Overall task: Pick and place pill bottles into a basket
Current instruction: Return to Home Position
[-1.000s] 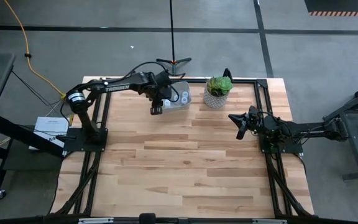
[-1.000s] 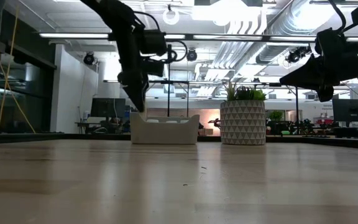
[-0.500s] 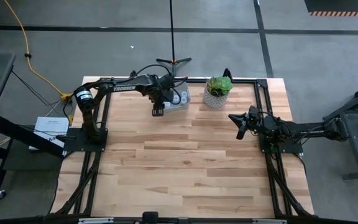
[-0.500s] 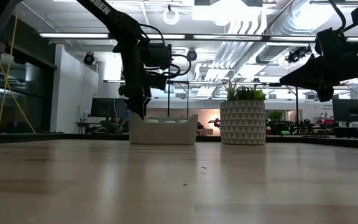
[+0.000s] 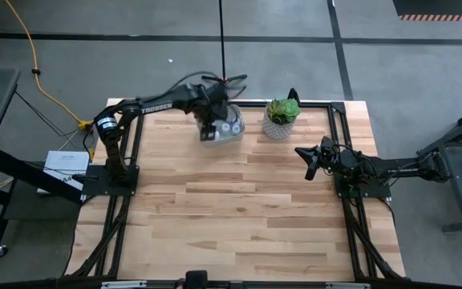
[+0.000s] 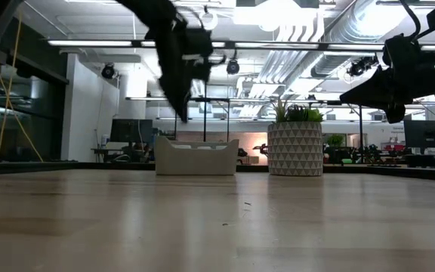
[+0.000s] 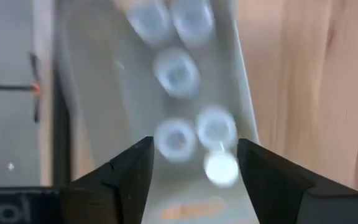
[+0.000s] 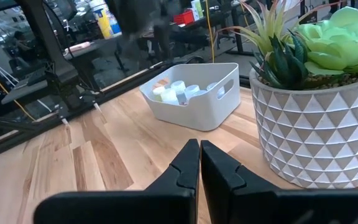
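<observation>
The pale basket (image 5: 239, 129) stands at the table's far side, left of the plant pot. Several white pill bottles (image 7: 176, 70) stand inside it, caps up; they also show in the right wrist view (image 8: 179, 89). My left gripper (image 7: 194, 158) is open and empty. It hangs above the basket's near end, fingers pointing down, as the high view (image 5: 208, 133) and the low view (image 6: 181, 113) show. My right gripper (image 5: 311, 166) is shut and empty, raised above the table's right part, pointing at the basket (image 8: 194, 109).
A green plant in a white patterned pot (image 5: 281, 119) stands right of the basket, close to it (image 8: 309, 134). A black frame runs along the table's edges (image 5: 135, 160). Bare wooden tabletop (image 5: 239, 209) spreads over the middle and near part.
My left gripper has moved only a little and is still above the basket.
</observation>
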Controlling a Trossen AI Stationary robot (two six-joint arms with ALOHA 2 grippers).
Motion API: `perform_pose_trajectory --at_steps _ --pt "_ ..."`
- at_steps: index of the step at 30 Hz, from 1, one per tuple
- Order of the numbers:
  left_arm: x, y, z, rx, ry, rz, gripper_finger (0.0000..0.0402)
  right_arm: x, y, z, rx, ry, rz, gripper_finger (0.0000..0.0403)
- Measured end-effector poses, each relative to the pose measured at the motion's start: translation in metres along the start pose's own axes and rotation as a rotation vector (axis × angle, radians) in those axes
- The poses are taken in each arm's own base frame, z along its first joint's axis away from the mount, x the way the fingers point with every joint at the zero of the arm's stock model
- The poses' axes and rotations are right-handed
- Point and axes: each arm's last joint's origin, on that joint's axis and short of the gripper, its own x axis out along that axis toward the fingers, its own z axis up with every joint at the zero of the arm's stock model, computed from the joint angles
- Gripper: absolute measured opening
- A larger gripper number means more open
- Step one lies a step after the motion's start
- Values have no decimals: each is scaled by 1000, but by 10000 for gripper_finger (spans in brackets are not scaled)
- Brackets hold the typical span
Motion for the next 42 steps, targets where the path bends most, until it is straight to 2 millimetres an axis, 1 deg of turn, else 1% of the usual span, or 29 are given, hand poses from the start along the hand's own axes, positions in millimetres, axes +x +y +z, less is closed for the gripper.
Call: perform_pose_trajectory --at_steps 1,3,4,6,8,11,13,16,17,19,21,23,25,27,30,32,34,36,38,40,42 --pt "-10 3 6 -21 -44 10 261 0 0 0 -2 0 0 7" --pt "-30 7 17 -105 -165 -28 250 0 0 0 -7 0 0 7" --pt "-40 9 25 -157 -266 -68 242 0 0 0 -7 0 0 7" --pt "-56 6 36 -226 -470 -227 222 0 0 0 -7 0 1 7" --pt "-69 -7 51 -204 -665 -350 193 0 0 0 -7 3 7 7" --pt "-79 -38 64 -119 -819 -398 138 0 0 0 -7 4 12 7" --pt "-84 -56 64 -77 -862 -399 95 0 0 0 -6 4 13 7" --pt "-89 -75 53 -50 -907 -410 31 0 0 0 -7 5 14 7" --pt "-89 -80 46 -47 -914 -413 21 0 0 0 -8 5 13 7" --pt "-90 -90 31 -54 -966 -406 23 0 1 0 -17 7 20 7" --pt "-87 -99 10 -90 -1015 -381 42 0 1 0 -22 14 35 7" --pt "-84 -104 -14 -133 -1060 -352 66 0 2 -1 -24 23 61 7" --pt "-80 -108 -42 -178 -1100 -327 72 0 3 -1 -39 34 94 7" --pt "-81 -115 -71 -192 -1146 -309 61 0 4 -2 -80 51 141 7" --pt "-84 -125 -112 -174 -1200 -293 24 -1 6 -2 -228 62 218 7" --pt "-83 -131 -137 -140 -1230 -292 21 -1 8 -1 -297 45 255 7" --pt "-81 -137 -160 -144 -1255 -301 24 -1 9 2 -328 12 263 5" --pt "-77 -142 -180 -168 -1296 -297 38 -1 10 5 -343 -34 267 2" --pt "-71 -145 -196 -236 -1341 -272 50 -2 12 10 -334 -80 284 1" --pt "-64 -147 -208 -288 -1379 -249 45 -3 14 14 -323 -119 307 2" --pt "-61 -149 -218 -303 -1420 -230 25 -3 15 16 -312 -146 324 1"
